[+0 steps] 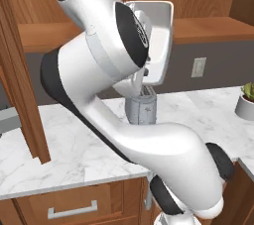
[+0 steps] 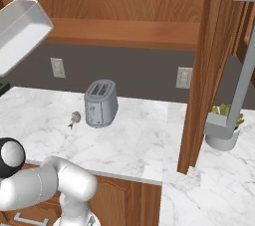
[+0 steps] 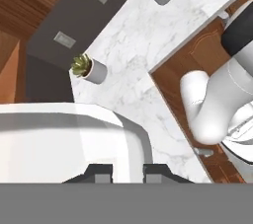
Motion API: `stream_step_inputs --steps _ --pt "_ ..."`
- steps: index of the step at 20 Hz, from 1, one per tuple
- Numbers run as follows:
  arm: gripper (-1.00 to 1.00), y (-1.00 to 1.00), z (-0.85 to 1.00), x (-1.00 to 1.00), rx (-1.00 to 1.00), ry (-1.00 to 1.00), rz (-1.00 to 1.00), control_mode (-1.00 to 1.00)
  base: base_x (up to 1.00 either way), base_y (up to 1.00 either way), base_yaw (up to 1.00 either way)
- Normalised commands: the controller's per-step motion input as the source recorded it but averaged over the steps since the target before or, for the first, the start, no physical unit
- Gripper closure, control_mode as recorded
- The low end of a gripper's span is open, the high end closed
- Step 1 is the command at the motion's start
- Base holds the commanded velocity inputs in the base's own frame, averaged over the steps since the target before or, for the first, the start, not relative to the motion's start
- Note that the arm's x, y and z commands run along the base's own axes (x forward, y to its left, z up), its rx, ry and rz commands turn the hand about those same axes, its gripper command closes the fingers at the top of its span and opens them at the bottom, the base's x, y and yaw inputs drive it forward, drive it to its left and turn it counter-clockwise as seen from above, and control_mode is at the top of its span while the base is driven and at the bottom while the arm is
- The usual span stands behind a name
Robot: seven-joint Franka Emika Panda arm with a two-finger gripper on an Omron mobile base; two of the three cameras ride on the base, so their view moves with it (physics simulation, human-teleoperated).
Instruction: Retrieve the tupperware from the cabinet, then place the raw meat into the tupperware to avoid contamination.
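The tupperware [image 1: 161,35] is a whitish translucent tub held high in the air in front of the cabinet [image 2: 124,1], tilted on its side. It also appears at the upper left of the right base view [image 2: 20,31]. In the hand view my gripper [image 3: 126,172] is shut on the rim of the tupperware [image 3: 64,139], and the tub wall runs between the two dark fingertips [image 3: 99,171]. The raw meat [image 2: 75,117], a tiny tan lump, lies on the marble counter [image 2: 134,145] just left of the toaster [image 2: 101,103].
An open cabinet door [image 2: 209,60] with a long grey handle [image 2: 244,70] juts out over the counter on the right; another door [image 1: 20,70] hangs at the left. A potted plant [image 2: 224,130] stands behind the right door. A drawer [image 1: 72,209] sits below the counter.
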Motion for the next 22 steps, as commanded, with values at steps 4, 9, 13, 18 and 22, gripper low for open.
stream_step_inputs --steps 4,9,13,18,22 --pt "1.00 0.34 -0.41 -0.55 0.00 0.01 0.07 -1.00 0.00 0.00 0.00" --pt "1.00 0.09 -0.38 -0.11 0.00 0.00 0.02 -1.00 0.00 0.00 0.00" --pt "1.00 0.00 -0.57 0.00 0.00 0.00 0.00 -1.00 0.00 0.00 0.00" --pt "1.00 0.08 -0.75 0.00 0.00 0.08 0.04 -1.00 0.00 0.00 0.00" --pt "1.00 0.10 -0.73 0.00 0.03 0.09 0.05 -1.00 0.00 0.00 0.00"
